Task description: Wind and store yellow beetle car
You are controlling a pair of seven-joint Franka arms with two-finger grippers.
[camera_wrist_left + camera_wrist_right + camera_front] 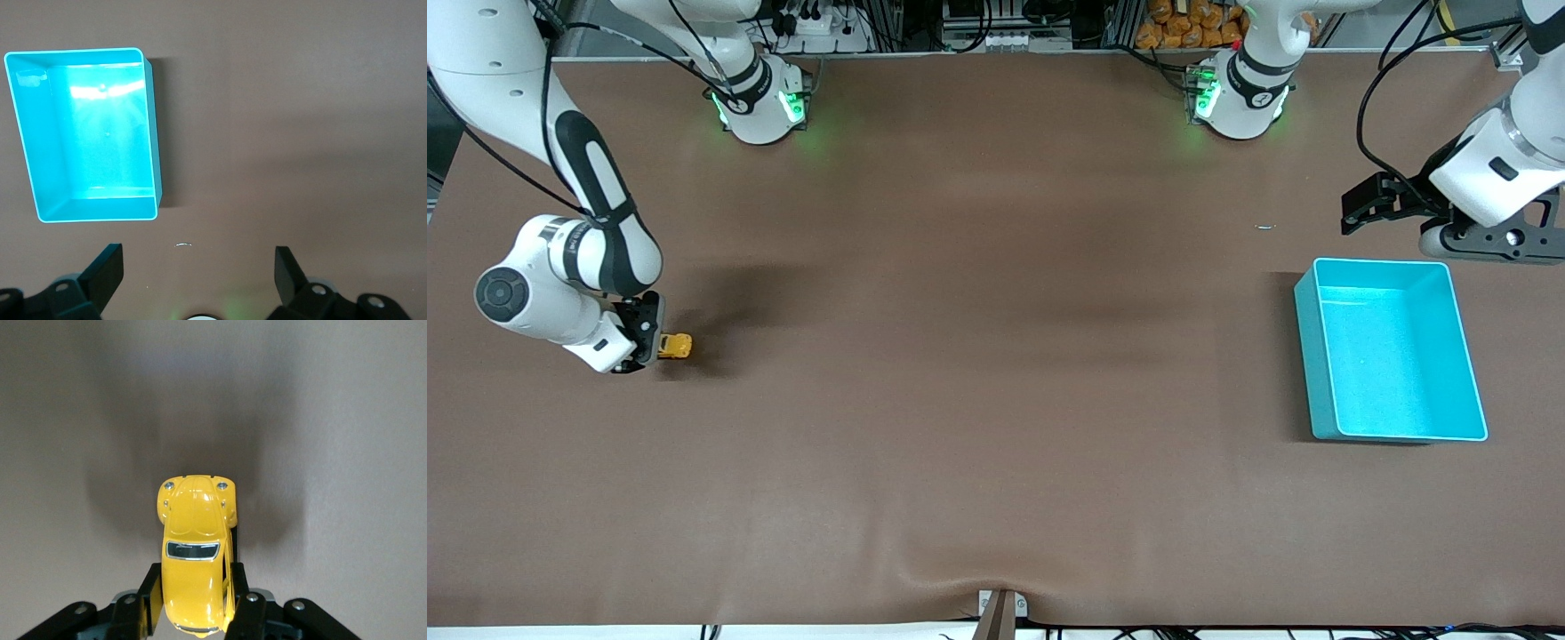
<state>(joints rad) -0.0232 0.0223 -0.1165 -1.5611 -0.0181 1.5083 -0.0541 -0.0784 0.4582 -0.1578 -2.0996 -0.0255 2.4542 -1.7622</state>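
I'm seeing the right gripper (654, 342) down at table level at the right arm's end of the brown cloth-covered table (978, 400). Its black fingers (150, 597) are clamping narrow on the small glossy yellow beetle-shaped toy car w/ dark windows (677, 345). In the right wrist view the yellow beetle car (195, 553) is sitting lengthwise btwn the two pads, which are gripping its rear half, one on each flank. Its rounded nose w/ two small headlights is sticking out past the fingertips, pointing away from the wrist. Car is casting a dark shadow on the cloth right around it. I can't tell if the wheels are touching the table or hanging just off it, prob. very low either way.

Left gripper (1369, 206) is hovering up in the air at the left arm's end, over bare cloth near the teal rectangular plastic bin (1392, 351). Left arm is waiting. In the left wrist view its gripper (199, 267) is showing both black fingertips (107, 267) spread wide apart w/ nothing btwn them. The teal bin (155, 133) is sitting open-topped on the table w/ only light glare on its floor. A tiny pale speck (1265, 227) is lying on the cloth, farther from the front cam than the bin. Car and bin are well apart, at the two ends of the table.
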